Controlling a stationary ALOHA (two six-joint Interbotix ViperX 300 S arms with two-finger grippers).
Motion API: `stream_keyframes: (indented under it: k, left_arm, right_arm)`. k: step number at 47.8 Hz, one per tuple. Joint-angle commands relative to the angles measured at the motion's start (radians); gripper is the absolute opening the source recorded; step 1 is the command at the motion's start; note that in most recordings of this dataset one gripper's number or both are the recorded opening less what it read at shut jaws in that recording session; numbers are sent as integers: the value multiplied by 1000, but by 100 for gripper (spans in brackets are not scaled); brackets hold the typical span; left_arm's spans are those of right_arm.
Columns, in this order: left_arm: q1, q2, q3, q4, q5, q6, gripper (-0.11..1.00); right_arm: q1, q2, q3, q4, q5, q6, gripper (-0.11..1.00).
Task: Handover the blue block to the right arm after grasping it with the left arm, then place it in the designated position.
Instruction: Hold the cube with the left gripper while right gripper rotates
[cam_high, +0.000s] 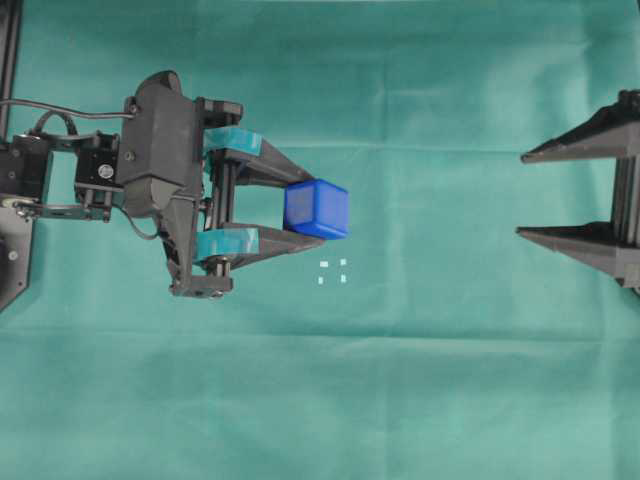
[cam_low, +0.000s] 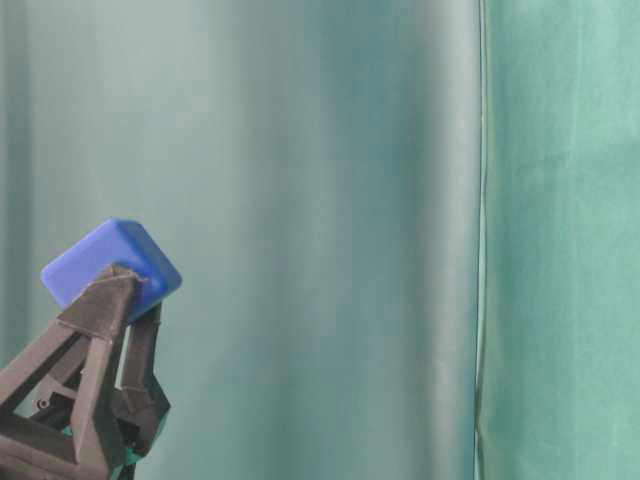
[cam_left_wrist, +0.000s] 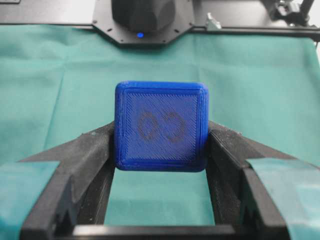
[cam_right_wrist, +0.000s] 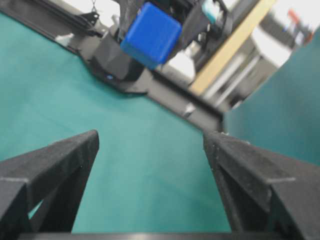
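Note:
The blue block (cam_high: 317, 209) is held off the table between the teal-taped fingers of my left gripper (cam_high: 300, 212), which is shut on it. In the left wrist view the block (cam_left_wrist: 161, 126) fills the gap between the fingertips, a faint dark mark on its face. From table level the block (cam_low: 110, 262) sits tilted on the fingertips. The designated position (cam_high: 333, 272), four small white marks, lies on the cloth just right of and below the block. My right gripper (cam_high: 522, 194) stands open at the right edge, well apart, and sees the block (cam_right_wrist: 150, 34) ahead.
Green cloth (cam_high: 400, 380) covers the whole table. The left arm's black base and cables (cam_high: 30, 180) sit at the left edge. A green curtain (cam_low: 400, 200) hangs behind in the table-level view.

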Motion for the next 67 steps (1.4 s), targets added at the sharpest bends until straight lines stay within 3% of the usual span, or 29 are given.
stream_keyframes:
  k: [1, 6, 11, 24, 67]
  left_arm:
    - [2, -17, -11, -2, -9, -3, 47]
    - [2, -17, -12, -2, -9, -3, 47]
    - [2, -18, -11, -2, -11, -3, 47]
    - [2, -18, -11, -2, -9, -2, 47]
    - [2, -18, -11, -2, -9, -3, 47]
  right_arm:
    - [-2, 6, -34, -67, -6, -38, 93]
    - [-2, 6, -35, -181, -8, -118, 93]
    - [-2, 8, -38, -264, -8, -181, 93]
    - [-2, 37, -40, -403, -3, -261, 93]
    - [-2, 32, -46, -442, -35, -264, 93]
